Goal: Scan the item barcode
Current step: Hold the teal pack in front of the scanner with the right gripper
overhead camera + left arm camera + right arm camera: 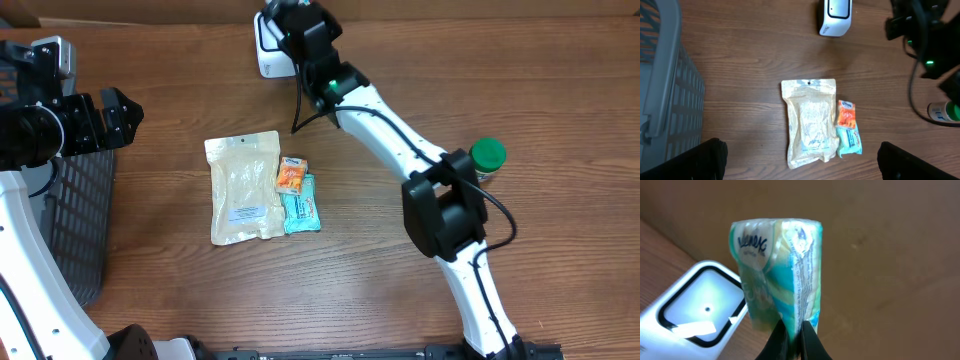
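Note:
My right gripper (794,337) is shut on the bottom seam of a teal and white tissue pack (775,270) and holds it upright. The white barcode scanner (695,305) sits just to its left, window lit. In the overhead view the right gripper (292,28) hovers over the scanner (266,52) at the back of the table, and the pack is hidden under it. My left gripper (125,115) stands open at the far left with nothing between its fingers (707,160).
A beige pouch (244,188), an orange packet (291,176) and a teal packet (301,208) lie mid-table. A grey mesh basket (80,210) stands at the left edge. A green-capped bottle (487,155) stands by the right arm.

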### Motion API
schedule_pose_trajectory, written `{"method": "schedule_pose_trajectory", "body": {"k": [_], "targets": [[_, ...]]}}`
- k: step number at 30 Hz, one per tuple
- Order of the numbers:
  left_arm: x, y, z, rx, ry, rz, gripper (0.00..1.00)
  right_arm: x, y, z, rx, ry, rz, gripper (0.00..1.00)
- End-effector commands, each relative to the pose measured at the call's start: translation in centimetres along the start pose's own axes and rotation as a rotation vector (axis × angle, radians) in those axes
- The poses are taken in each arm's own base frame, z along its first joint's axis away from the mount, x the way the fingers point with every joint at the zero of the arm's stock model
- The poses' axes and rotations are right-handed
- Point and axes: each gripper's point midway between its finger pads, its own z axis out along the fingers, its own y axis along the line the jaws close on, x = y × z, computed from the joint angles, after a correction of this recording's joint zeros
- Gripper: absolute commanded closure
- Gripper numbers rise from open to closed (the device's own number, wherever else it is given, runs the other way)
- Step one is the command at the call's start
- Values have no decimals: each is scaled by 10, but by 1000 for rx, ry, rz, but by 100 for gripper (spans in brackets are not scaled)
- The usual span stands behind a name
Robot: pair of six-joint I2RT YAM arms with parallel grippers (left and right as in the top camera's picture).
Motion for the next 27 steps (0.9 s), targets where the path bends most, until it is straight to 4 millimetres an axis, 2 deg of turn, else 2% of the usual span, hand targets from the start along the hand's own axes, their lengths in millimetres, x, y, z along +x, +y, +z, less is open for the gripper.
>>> {"method": "schedule_pose_trajectory", "body": {"k": [1,4,7,23,27], "targets": [[-2,-6,-9,9,-29,38,0,19,33,17,-24,0,-310,96],[-2,-6,-9,9,-29,38,0,37,52,27,-46,15,-383,96],[-2,-6,-9,9,-29,38,0,42,59,28,-55,19,-389,96],[-2,-6,-9,9,-29,38,0,37,62,27,-53,6,-367,96],[-2,-6,-9,9,-29,38,1,30,55,24,-44,-4,-333,96]]}}
